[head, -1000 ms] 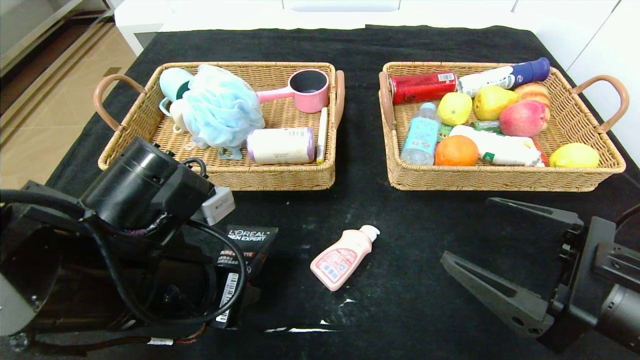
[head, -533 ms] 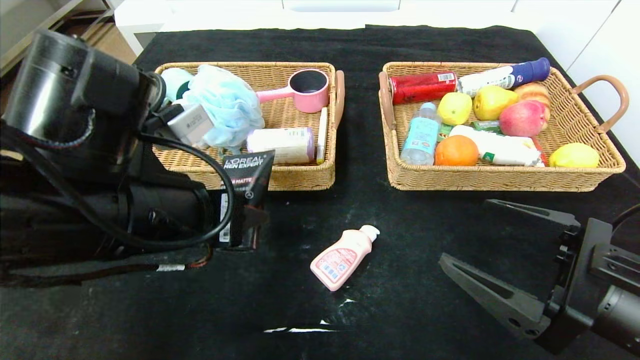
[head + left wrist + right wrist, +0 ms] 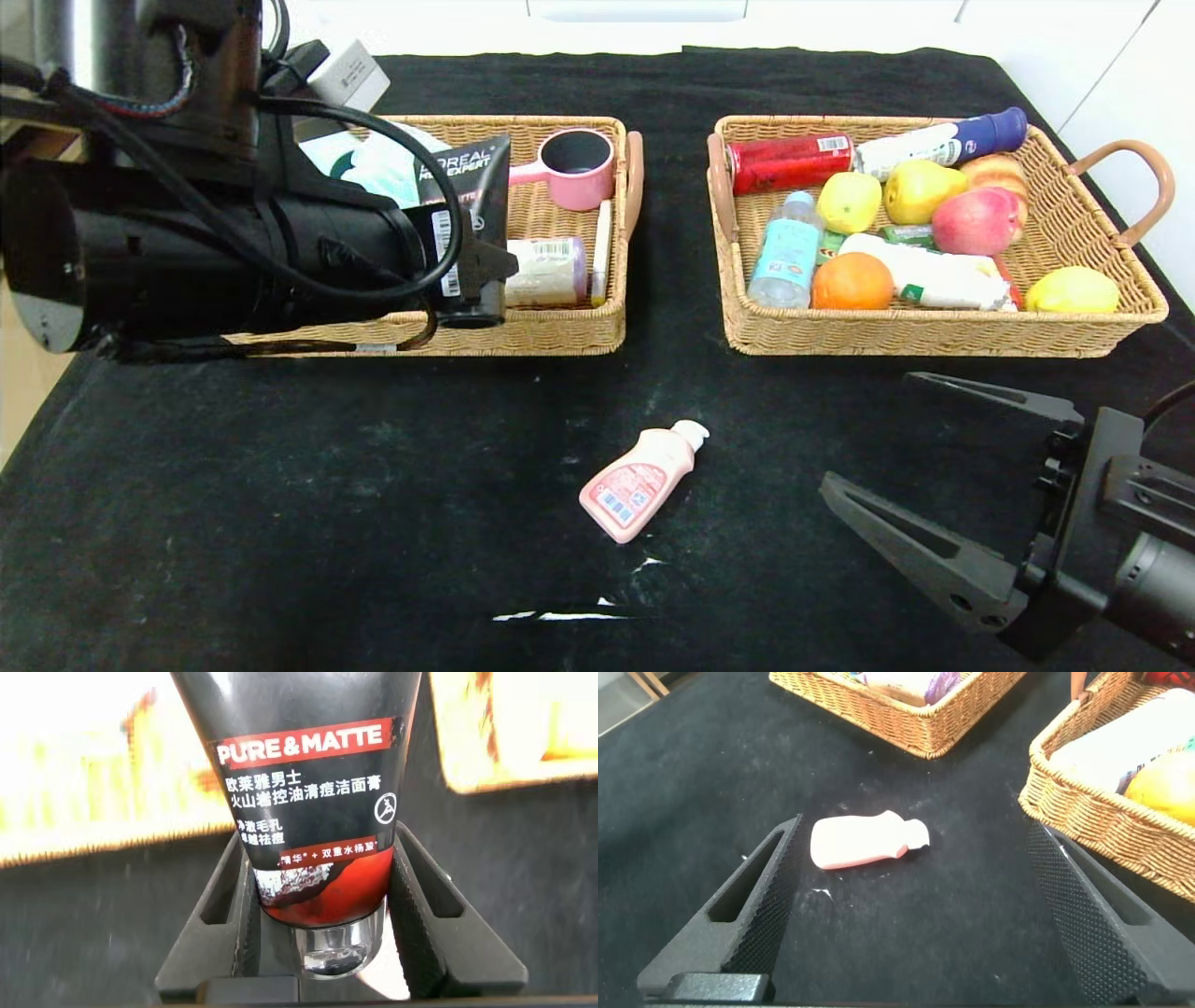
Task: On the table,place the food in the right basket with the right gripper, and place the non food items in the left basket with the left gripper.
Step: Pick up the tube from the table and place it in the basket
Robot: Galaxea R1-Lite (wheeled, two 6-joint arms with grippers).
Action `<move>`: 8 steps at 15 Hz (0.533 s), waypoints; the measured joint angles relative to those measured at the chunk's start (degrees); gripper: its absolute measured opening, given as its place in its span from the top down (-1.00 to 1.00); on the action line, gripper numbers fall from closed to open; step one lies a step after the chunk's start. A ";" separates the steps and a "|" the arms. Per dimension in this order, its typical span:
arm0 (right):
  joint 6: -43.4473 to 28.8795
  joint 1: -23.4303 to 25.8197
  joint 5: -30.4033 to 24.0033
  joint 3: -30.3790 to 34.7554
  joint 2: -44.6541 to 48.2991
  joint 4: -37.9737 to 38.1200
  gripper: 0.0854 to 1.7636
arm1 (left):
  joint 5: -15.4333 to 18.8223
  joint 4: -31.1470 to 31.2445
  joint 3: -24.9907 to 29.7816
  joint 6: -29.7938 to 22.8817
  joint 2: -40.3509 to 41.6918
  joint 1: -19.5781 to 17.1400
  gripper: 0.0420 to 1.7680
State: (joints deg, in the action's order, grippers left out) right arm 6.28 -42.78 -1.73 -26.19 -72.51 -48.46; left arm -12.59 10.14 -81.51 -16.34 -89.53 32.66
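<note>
Black tabletop: left gripper (image 3: 471, 280) grips the cleanser tube (image 3: 464, 191) upright, in front of the left basket (image 3: 523, 331); right gripper (image 3: 934, 476) idles wide open near the pink bottle (image 3: 642, 480).

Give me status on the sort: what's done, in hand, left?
Done: the right basket holds fruit and bottles; the left basket holds a sponge, cup and other items. In hand: the left end effector grips the black L'Oreal tube in front of the left basket, not yet released. Left: the pink bottle lies on the table, with the right end effector open beside it.
</note>
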 joint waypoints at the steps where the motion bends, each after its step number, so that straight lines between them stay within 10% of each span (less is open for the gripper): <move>1: 0.00 0.00 0.00 0.00 0.00 -0.02 -0.94 | -0.07 -1.05 -1.57 0.82 -1.16 -0.22 0.07; 8: 0.00 0.11 0.00 -0.10 0.29 -0.20 -0.94 | -2.23 -6.34 -13.17 5.07 -10.61 -2.67 0.07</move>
State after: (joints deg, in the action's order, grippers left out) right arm 6.28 -42.67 -1.73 -26.28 -72.22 -48.65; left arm -14.82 3.80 -94.67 -11.26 -100.13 29.99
